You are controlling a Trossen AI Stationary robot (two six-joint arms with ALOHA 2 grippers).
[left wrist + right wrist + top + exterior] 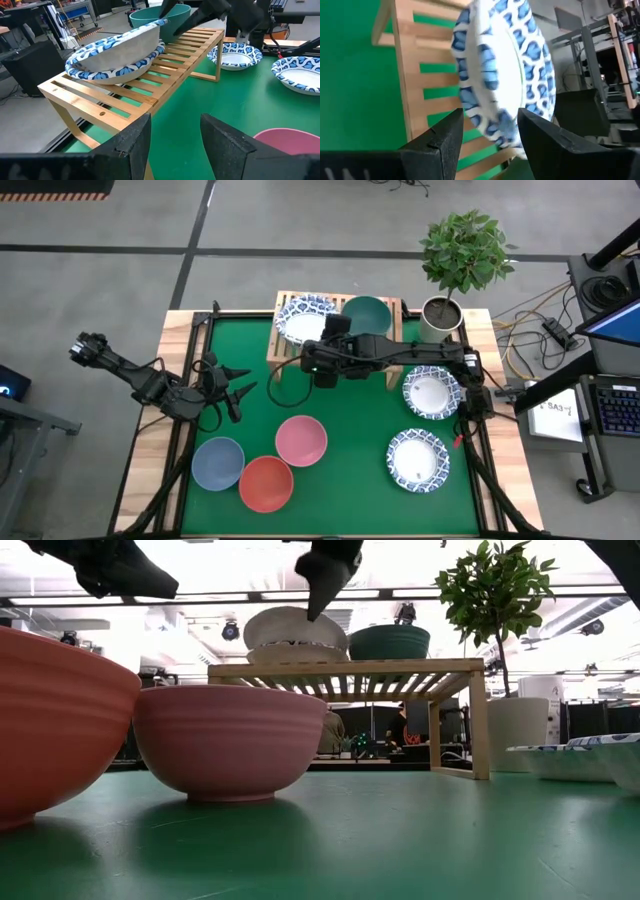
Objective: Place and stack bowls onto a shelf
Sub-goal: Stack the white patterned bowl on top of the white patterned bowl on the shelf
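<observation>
Nearest the table's front edge sit the blue-grey bowl, the red bowl and the pink bowl. Toward the left edge, the left gripper waits with fingers apart. Two patterned bowls lie by the right edge. At the back edge, the right gripper hovers over the shelf, fingers spread around the rim of a tilted patterned bowl resting in another. The dark green bowl stands just beside. No readable writing.

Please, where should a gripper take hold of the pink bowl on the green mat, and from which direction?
Grip the pink bowl at its rim, coming straight down from above: it stands upright with its mouth open, and the wall looks thin. Probably choose the rim side away from the red bowl, which stands close beside it.
</observation>
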